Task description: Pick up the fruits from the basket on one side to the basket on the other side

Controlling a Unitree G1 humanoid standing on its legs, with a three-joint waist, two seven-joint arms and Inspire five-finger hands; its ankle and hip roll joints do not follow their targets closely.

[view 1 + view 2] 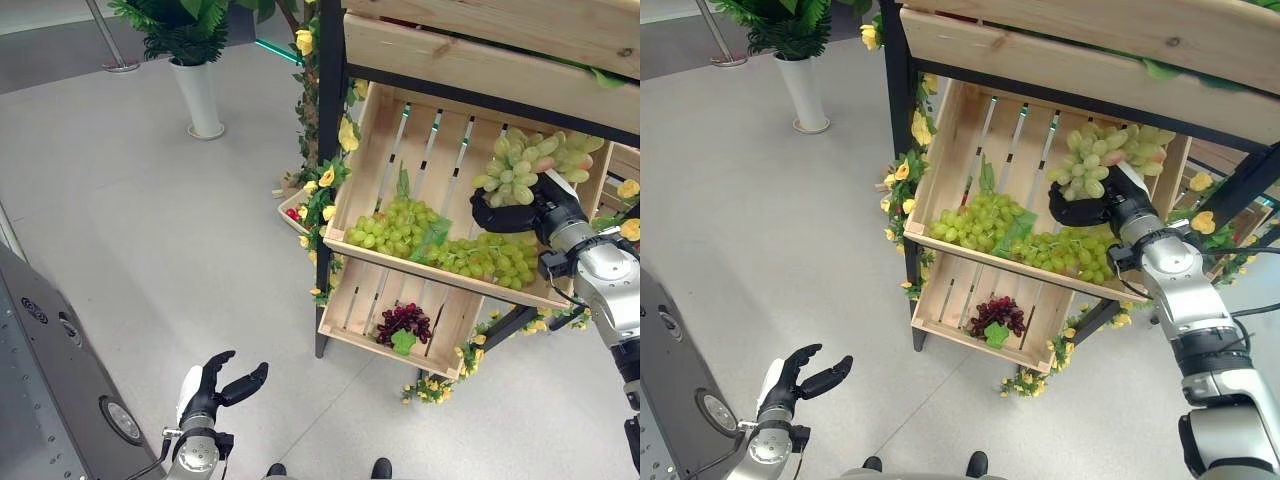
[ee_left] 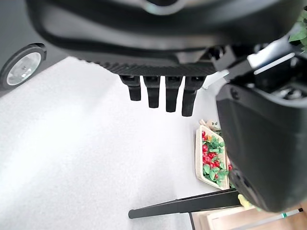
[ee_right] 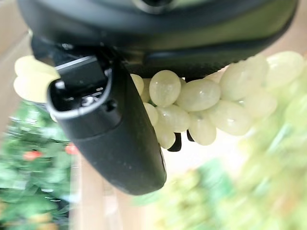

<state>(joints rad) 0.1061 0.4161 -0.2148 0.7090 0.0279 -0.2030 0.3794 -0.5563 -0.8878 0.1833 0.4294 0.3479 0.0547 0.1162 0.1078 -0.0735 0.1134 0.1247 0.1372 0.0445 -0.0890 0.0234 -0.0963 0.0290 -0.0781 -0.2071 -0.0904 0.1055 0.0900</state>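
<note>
The right hand [image 1: 1095, 208] is raised above the middle slatted wooden crate [image 1: 370, 135] of a black-framed display stand [image 1: 329, 100], with its dark fingers and thumb curled round a large bunch of pale green grapes [image 1: 530, 165]. The bunch sits on top of the hand, clear of the crate floor and close to the crate's right wall. In the right wrist view the grapes [image 3: 201, 103] press directly against the palm, with the thumb [image 3: 115, 129] wrapped alongside them. Below the held bunch, more green grape bunches [image 1: 395, 228] lie along the lower front edge of the same crate, mixed with green leaves, and a further cluster [image 1: 485, 258] lies just beside them toward the right. The lower wooden crate [image 1: 350, 300] holds one small bunch of dark red grapes [image 1: 403, 322] resting on a green leaf. A shallow pale tray of small red fruit and green leaves [image 2: 211, 160] sits on the grey floor beside the stand's left leg. Yellow artificial flowers with green foliage [image 1: 325, 185] trail down that leg. The left hand [image 1: 205, 385] hangs well above the floor, well apart from the stand, with its fingers relaxed and spread and holding nothing. A white vase with a green plant [image 1: 195, 95] stands on the floor behind, away from the stand.
</note>
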